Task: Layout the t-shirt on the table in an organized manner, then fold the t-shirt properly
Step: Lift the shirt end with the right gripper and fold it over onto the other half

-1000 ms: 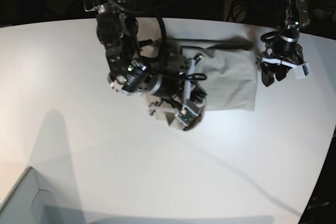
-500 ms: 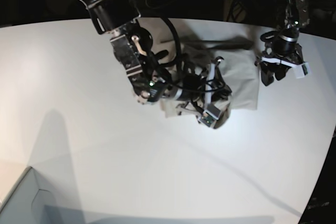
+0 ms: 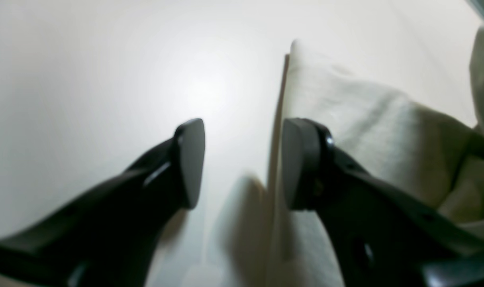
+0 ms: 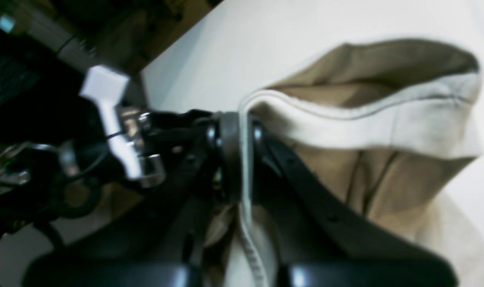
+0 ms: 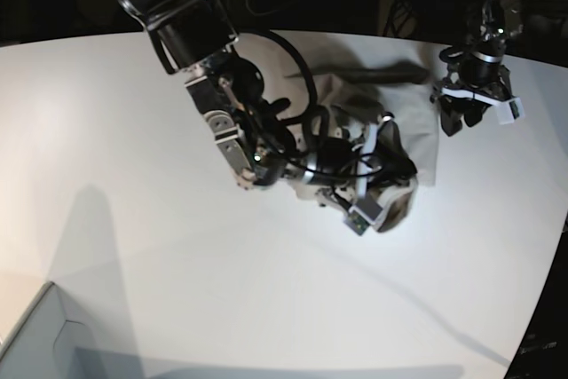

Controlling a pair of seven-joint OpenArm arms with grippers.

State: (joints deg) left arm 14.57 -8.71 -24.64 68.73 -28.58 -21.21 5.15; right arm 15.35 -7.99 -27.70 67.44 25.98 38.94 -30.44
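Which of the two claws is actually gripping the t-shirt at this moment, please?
The right claw: it is shut on the t-shirt hem. The left claw hangs open beside the cloth edge, holding nothing.

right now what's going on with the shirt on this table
The right gripper is shut on a hemmed edge of the t-shirt, carrying that edge across the rest of the shirt on the white table. The left gripper hangs open at the shirt's far side, holding nothing. The shirt is bunched and only partly folded.

Bright glare on table (image 3: 202, 87), soft shadows, wrist views blurred (perhaps motion), dark background
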